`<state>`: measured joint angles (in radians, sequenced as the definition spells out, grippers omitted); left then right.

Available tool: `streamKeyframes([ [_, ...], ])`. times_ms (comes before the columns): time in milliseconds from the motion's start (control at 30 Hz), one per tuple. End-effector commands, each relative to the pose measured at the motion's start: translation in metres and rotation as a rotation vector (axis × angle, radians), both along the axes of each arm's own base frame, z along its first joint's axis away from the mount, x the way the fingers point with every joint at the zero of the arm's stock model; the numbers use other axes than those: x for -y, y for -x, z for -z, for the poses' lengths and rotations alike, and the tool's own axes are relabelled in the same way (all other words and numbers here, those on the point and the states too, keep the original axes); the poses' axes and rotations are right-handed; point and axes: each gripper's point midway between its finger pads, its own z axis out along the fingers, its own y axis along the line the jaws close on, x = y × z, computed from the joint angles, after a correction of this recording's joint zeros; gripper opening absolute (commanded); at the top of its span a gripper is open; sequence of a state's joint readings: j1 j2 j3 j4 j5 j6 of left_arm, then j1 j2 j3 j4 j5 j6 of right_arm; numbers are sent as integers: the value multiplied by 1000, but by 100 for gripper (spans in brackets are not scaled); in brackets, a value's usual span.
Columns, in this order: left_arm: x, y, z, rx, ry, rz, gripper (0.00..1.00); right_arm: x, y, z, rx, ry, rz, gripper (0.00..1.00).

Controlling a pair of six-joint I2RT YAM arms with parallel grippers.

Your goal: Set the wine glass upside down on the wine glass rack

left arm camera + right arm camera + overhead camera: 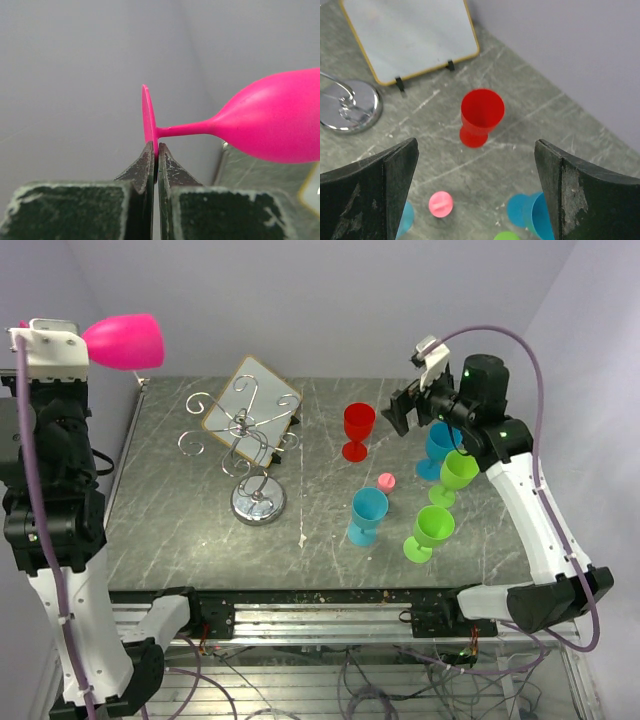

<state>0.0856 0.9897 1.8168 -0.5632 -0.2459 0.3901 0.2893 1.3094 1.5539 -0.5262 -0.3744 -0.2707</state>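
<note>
A pink wine glass is held high above the table's far left corner, lying sideways with its bowl pointing right. My left gripper is shut on the edge of its round foot. In the left wrist view the gripper pinches the foot and the bowl sticks out to the right. The wine glass rack, silver wire with curled arms, stands on its shiny disc base at centre left. My right gripper is open and empty above a red glass; in the right wrist view it hangs over that glass.
A white-faced wooden-framed board leans behind the rack. Two blue glasses, two green glasses and a small pink disc stand at the right. The rack's base also shows in the right wrist view.
</note>
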Motion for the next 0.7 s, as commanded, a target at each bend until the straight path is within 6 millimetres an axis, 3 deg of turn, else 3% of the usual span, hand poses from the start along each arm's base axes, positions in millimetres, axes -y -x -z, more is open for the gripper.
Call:
streamKeyframes([
  [0,-42,12,16,-128,-157,-259,7,14,-3,0,67,28,68,100],
  [200,-55,-3,52,-306,-287,-322,7,15,0,28,47,39,64,99],
  [433,-32,-36,89,-436,-417,-126,7,20,8,35,60,-4,46,98],
  [533,-21,-49,115,-528,-515,-24,7,22,15,36,33,-63,0,98],
  [667,-19,-59,144,-642,-644,29,7,22,20,41,18,-87,-36,98],
])
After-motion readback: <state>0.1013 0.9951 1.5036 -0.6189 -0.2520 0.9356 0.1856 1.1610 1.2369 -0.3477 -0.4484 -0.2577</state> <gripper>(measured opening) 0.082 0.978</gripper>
